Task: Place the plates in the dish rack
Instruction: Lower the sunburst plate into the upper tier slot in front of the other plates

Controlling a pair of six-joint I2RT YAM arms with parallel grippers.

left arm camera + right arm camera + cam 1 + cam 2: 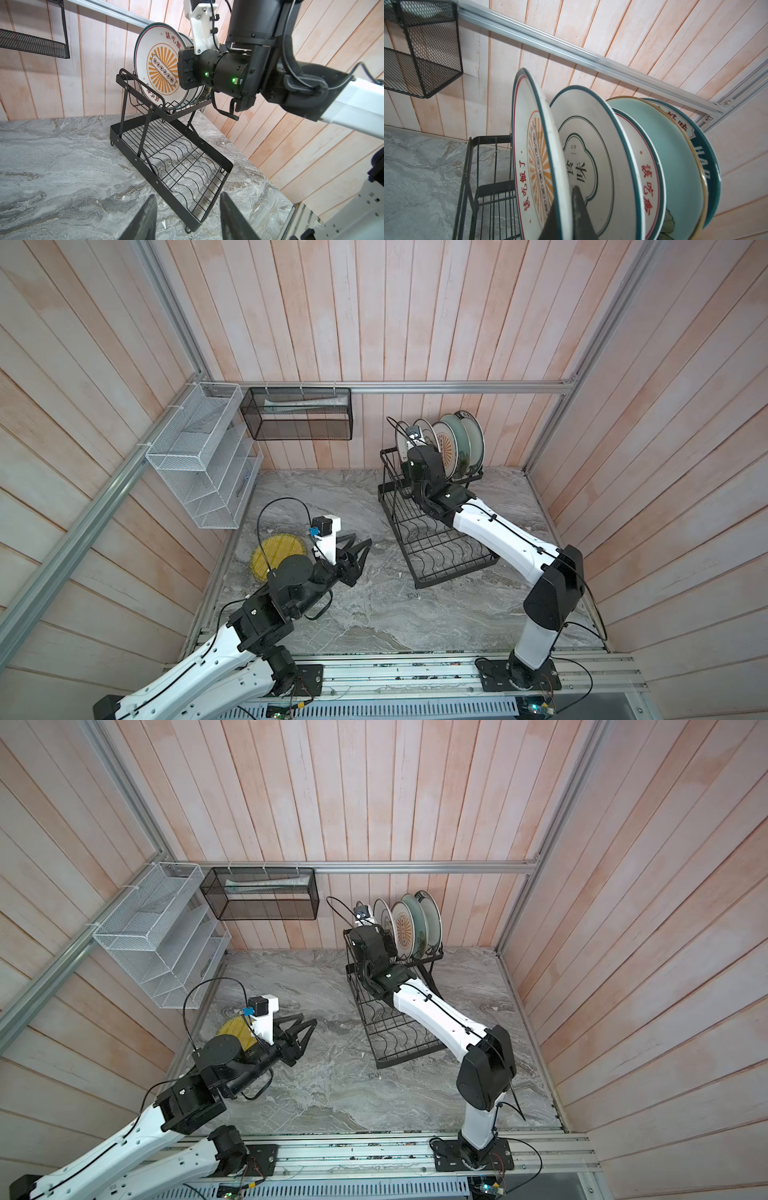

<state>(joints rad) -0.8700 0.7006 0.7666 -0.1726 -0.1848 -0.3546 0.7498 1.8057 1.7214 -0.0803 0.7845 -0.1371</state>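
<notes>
right gripper (565, 199) pinches rim of white orange-sunburst plate (529, 155) in black wire dish rack (220, 160) | left gripper (188, 196) parted, empty | risk: withdrawing unreleased tips plate out

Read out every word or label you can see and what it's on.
"該吃飯了": rim of the front sunburst plate.
"食味": centre of the green-ringed plate.
"該吃飯", cut off: rim of the second sunburst plate.
"HA", rest hidden, plus cut-off red characters: dark-rimmed plate.
Sunburst banner characters and small marks above "食味": too small to read.
</notes>
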